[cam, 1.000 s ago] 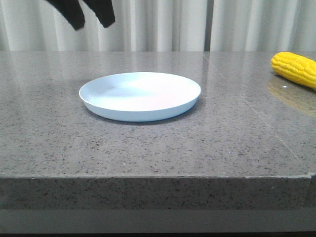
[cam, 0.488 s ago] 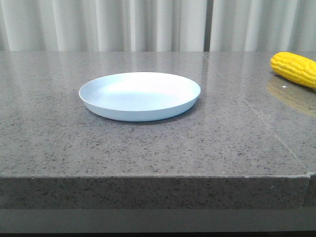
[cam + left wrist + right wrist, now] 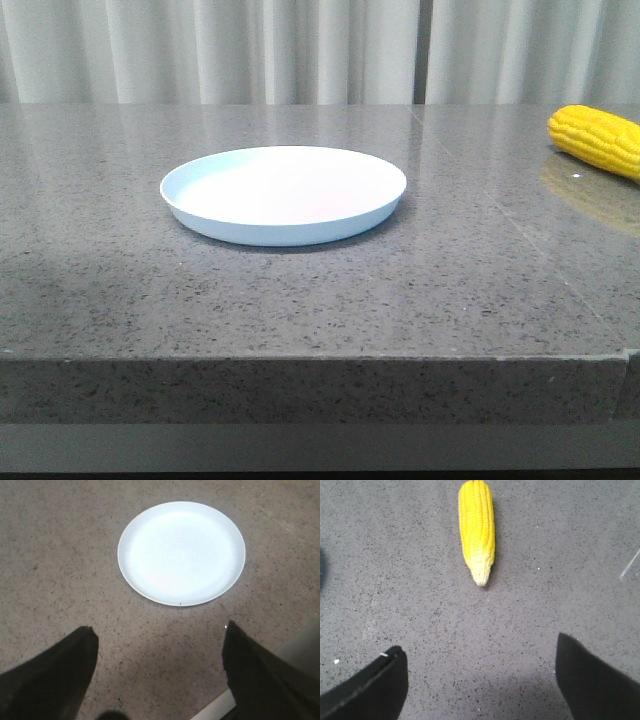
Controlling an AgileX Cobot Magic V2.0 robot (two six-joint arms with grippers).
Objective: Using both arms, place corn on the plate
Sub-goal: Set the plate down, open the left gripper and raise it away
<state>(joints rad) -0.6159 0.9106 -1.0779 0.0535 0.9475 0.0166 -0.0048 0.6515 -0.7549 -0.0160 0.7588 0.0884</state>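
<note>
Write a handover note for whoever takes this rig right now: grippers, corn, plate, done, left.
Left gripper: open, empty, above the table short of the plate.
Right gripper: open, empty, above the table with the corn ahead of its fingers.
Corn lies on the table at the far right of the front view, apart from the plate; the plate is empty.
Done: nothing grasped.
Left: pick up the corn and put it on the plate.

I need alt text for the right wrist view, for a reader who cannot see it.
A yellow corn cob lies on a grey speckled table, its paler tip pointing toward the right gripper. The gripper's two dark fingers are spread wide, holding nothing and clear of the corn.
</note>
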